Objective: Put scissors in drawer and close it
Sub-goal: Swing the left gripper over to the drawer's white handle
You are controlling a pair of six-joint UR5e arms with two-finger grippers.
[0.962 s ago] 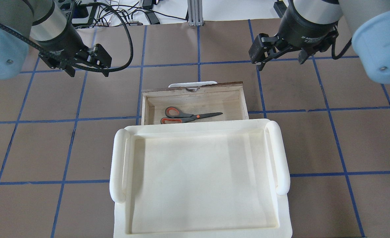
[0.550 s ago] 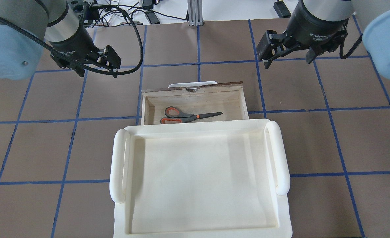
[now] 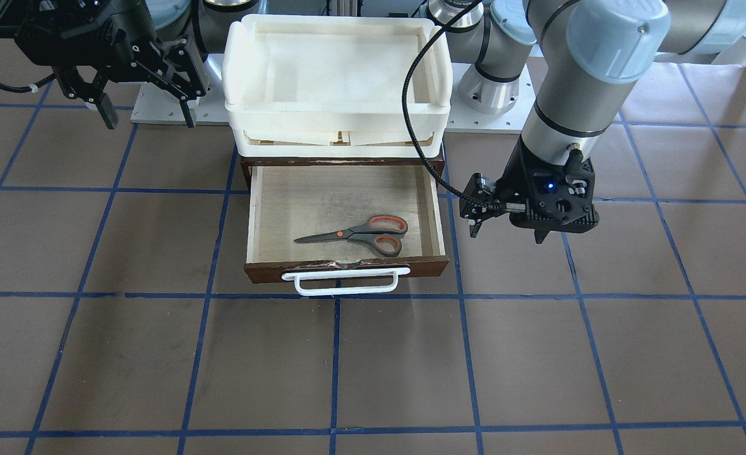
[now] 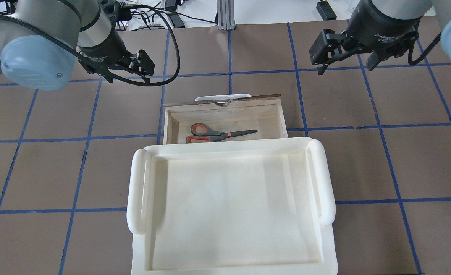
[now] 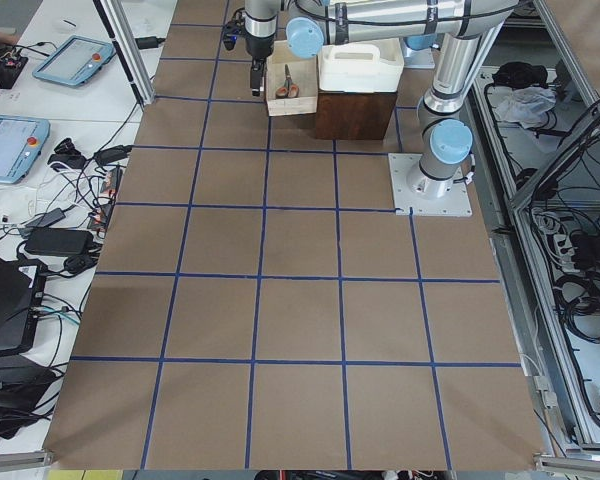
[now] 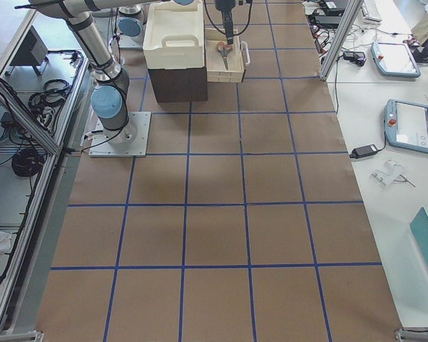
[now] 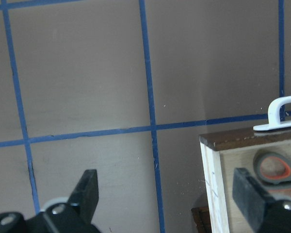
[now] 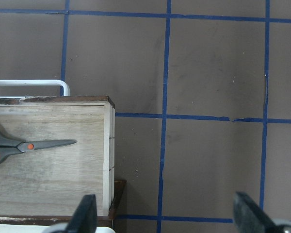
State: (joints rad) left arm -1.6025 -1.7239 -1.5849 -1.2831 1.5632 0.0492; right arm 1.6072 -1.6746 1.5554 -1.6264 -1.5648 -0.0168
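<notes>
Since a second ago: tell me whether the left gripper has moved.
Yes. In the overhead view the left gripper, fingers open, has shifted rightward, nearer the drawer, which has stayed put.

Bright even light, soft shadows, sharp focus throughout.

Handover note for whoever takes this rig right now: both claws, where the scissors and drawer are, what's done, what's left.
Left claw: open, empty, out past the drawer's front on its left side, touching nothing.
Right claw: open, empty, farther out on the other side.
Scissors: lying flat inside the drawer, handles toward the robot's left.
Drawer: pulled out from under the cream tray, white handle free.
Done: scissors are in.
Left: push the drawer shut. The left claw looks better placed for it.
</notes>
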